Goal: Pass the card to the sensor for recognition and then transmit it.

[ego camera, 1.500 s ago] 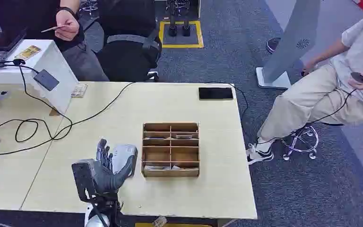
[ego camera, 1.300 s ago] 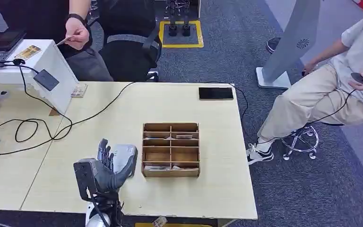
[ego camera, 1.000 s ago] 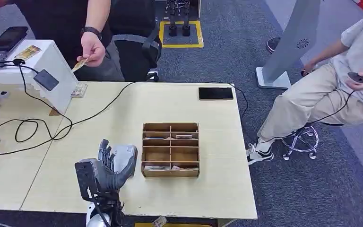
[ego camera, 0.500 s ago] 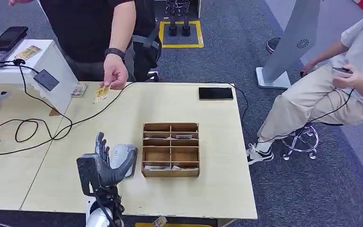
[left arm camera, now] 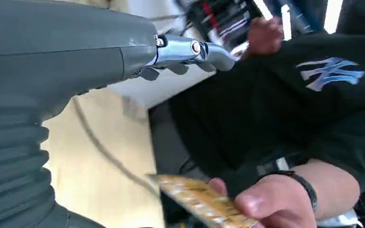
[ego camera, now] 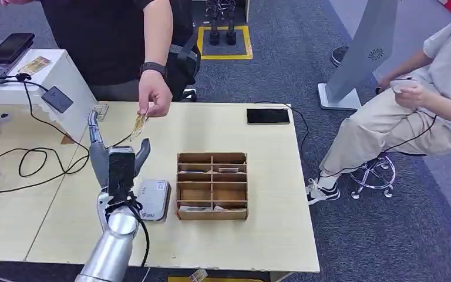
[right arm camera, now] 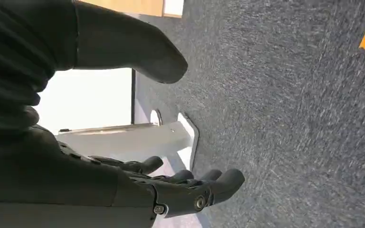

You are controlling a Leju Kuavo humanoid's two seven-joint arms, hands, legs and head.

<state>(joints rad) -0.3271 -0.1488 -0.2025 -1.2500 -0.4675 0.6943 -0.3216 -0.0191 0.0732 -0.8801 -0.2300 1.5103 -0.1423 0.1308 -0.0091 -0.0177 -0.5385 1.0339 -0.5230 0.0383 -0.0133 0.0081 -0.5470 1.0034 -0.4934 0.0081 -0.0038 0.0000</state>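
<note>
so in the last second and a half the person's hand [ego camera: 154,100] came from back by the white stand to right over the table, bringing the card [ego camera: 138,124] with it, and your left hand [ego camera: 116,158] lifted off the grey sensor [ego camera: 152,200] to meet it. looks to me like the handover is about to happen, nothing scanned yet.

left hand is raised, fingers pointing up and spread, thumb out toward the card, holding nothing. the card is pinched in the person's fingers, just beside your thumb, not touching as far as i can tell. you'll want to close on it, then bring it down to the sensor beside the wooden organizer [ego camera: 212,185].

right hand [right arm camera: 190,187] hangs over the carpet, fingers loosely apart, empty.
</note>
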